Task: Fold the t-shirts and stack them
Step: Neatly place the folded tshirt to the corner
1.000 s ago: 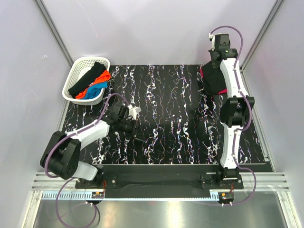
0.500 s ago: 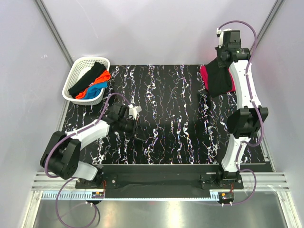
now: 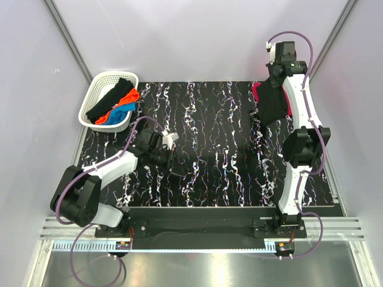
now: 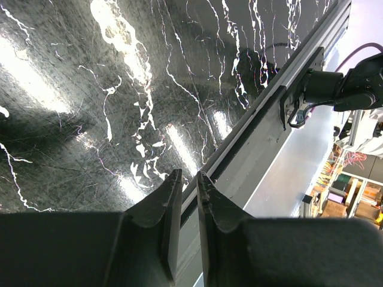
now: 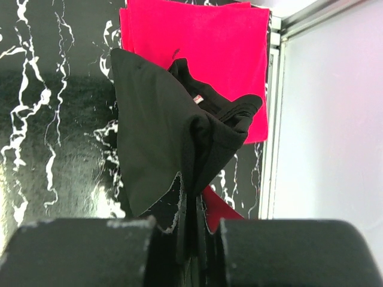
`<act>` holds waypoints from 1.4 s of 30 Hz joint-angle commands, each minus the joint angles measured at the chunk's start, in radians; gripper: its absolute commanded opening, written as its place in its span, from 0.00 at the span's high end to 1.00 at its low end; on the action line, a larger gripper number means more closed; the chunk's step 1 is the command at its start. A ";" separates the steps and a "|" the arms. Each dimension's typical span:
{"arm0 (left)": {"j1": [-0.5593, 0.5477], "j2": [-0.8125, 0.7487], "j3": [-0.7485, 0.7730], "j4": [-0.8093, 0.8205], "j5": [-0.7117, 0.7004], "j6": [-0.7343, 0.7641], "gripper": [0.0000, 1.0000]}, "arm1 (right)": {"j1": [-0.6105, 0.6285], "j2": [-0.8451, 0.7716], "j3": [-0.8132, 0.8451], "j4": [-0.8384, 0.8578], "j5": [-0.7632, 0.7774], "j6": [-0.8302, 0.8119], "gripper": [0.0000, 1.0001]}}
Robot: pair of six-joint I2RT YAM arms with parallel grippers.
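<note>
Right fingers (image 5: 90,251) have swung back a little, pinching the black shirt (image 5: 155,131) over the folded red shirt (image 5: 197,36); left fingers (image 4: 161,209) slightly apart, empty; maybe three shirts (image 3: 114,101) wait in the basket (image 3: 100,78).

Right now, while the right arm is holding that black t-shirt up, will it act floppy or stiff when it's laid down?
Likely floppy: the black t-shirt hangs in loose folds from the right fingers. Probably light, since one pinch carries it. It may bunch up on the pinkish-red t-shirt rather than lie flat.
</note>
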 commanded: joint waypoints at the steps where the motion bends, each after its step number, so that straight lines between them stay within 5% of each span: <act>1: 0.006 -0.027 0.009 0.036 0.033 0.001 0.80 | -0.004 0.028 0.103 0.050 0.000 -0.037 1.00; 42: 0.036 0.077 0.067 -0.040 0.039 0.047 0.78 | -0.101 0.358 0.406 0.217 0.006 -0.072 1.00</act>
